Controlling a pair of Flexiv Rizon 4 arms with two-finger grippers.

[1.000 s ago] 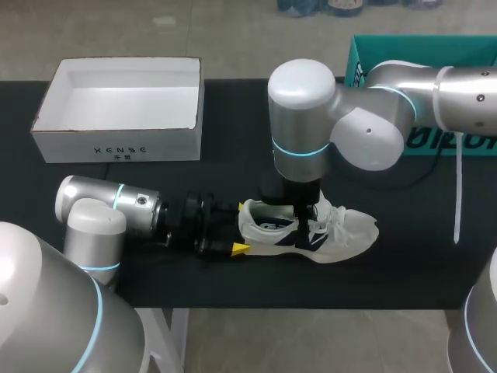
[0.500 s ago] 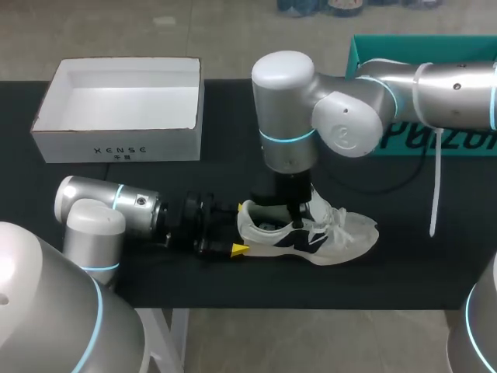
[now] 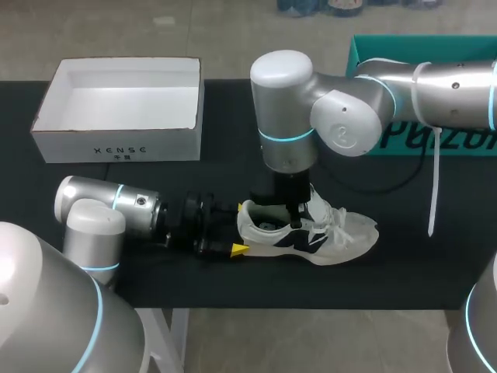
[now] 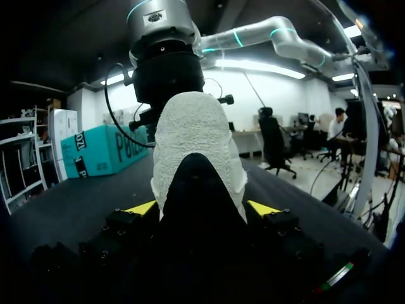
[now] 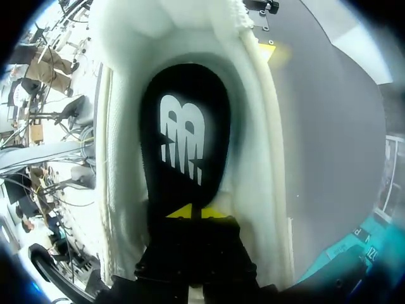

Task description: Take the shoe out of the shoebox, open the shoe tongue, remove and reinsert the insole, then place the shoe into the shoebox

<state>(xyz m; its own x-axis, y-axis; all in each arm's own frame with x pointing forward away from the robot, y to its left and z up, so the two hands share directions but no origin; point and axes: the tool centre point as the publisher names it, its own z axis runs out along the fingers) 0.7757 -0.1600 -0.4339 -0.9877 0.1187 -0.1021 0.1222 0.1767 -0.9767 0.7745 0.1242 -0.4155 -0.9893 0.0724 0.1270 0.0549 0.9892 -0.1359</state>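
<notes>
Shoe extraction done: white knit shoe point(image 3: 311, 233) lies on its sole on the black table point(image 3: 404, 264), toe to three o'clock, well apart from the open white cardboard shoebox point(image 3: 116, 144) at its ten o'clock. Left gripper point(image 4: 202, 208) pinches the heel at nine o'clock, a yellow tip on each side. Right gripper point(image 5: 195, 211) down inside the collar, tips pressed together on the flat black insole point(image 5: 183, 139); whether it grips, cannot tell. Judged: tongue open, insole not yet out. Left: removal, reinsertion, boxing.
</notes>
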